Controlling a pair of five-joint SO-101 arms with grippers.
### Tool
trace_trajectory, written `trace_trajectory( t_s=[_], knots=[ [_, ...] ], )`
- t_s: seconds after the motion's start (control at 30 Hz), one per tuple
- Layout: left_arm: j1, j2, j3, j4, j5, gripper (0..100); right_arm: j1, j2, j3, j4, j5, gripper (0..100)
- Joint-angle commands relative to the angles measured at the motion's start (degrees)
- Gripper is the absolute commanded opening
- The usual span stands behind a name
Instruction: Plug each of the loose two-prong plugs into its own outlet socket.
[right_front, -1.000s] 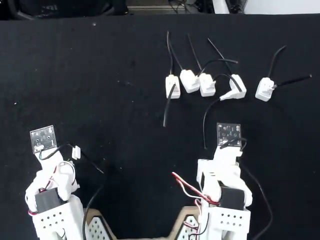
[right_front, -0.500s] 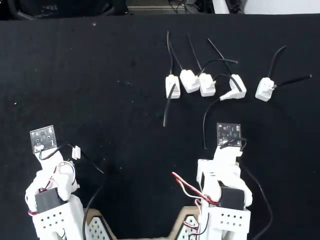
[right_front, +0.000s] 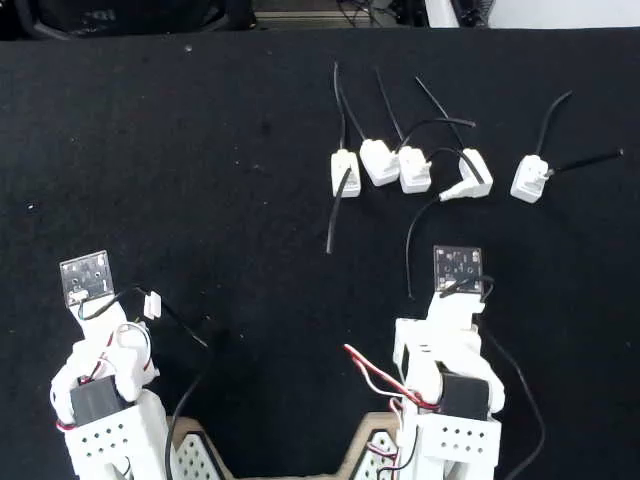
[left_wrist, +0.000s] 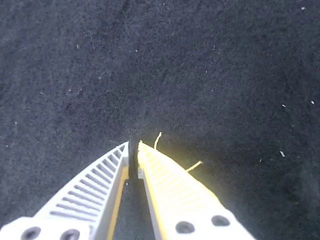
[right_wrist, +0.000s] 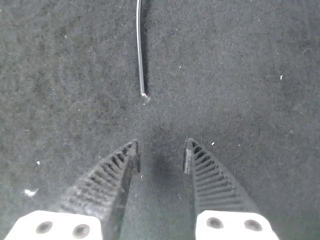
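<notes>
From above, five white plugs and sockets lie in a loose row on the far, right-of-centre part of the black table, each trailing a thin black cord; which are plugs and which are sockets cannot be told. The leftmost piece lies with its long axis running near to far, one cord leading away to the far side and another running past it toward the near side. The next two sit close together, also roughly near-to-far with their cords leading far. The fourth piece is tilted, with a small part pointing near-left. The rightmost piece lies apart, tilted, one cord going far and one to the right. The left arm and the right arm sit at the near edge, well apart from the row. In the left wrist view, the left gripper is closed, its tips meeting over bare black cloth with nothing between them. In the right wrist view, the right gripper is partly open and empty, and a loose cord end lies just beyond its tips, running away from them.
</notes>
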Motion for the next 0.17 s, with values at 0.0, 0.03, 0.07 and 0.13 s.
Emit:
trace_trajectory(
  t_s=[0.0,0.03,0.07,0.13],
  knots=[
    [0.48,-0.18,1.10,0.26,-0.26,4,0.97,-4.97,-0.04,0.26,-0.26,14.1],
    [0.48,-0.18,1.10,0.26,-0.26,4,0.97,-4.97,-0.04,0.26,-0.26,14.1],
    [0.48,-0.18,1.10,0.26,-0.26,4,0.97,-4.97,-0.04,0.26,-0.26,14.1],
    [0.48,-0.18,1.10,0.26,-0.26,4,0.97,-4.97,-0.04,0.26,-0.26,14.1]
  ],
)
